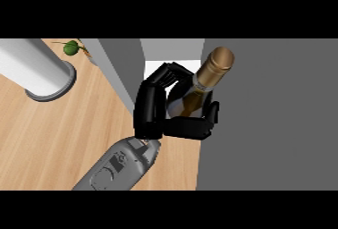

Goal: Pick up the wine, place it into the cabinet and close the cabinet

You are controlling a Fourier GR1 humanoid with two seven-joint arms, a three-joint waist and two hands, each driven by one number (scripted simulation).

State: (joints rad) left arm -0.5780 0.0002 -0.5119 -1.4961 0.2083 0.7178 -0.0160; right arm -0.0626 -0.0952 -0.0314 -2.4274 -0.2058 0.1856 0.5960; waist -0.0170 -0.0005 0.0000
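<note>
**Bottle held at the cabinet's edge**

The light wooden counter [59, 134] lies bare across the lower left, with a white cylindrical container on a grey base [36, 67] and a small green plant [73, 47] at the upper left. A broad grey cabinet door [271, 116] fills the right side, and a grey cabinet panel [122, 67] stands left of a narrow pale gap (little free room lies between them). In that gap sits the dark wine bottle with gold foil neck [208, 74], tilted, its top pointing up and right against the door's edge. One black hand [165, 112] curls its fingers [162, 76] and thumb round the bottle's body.
</note>
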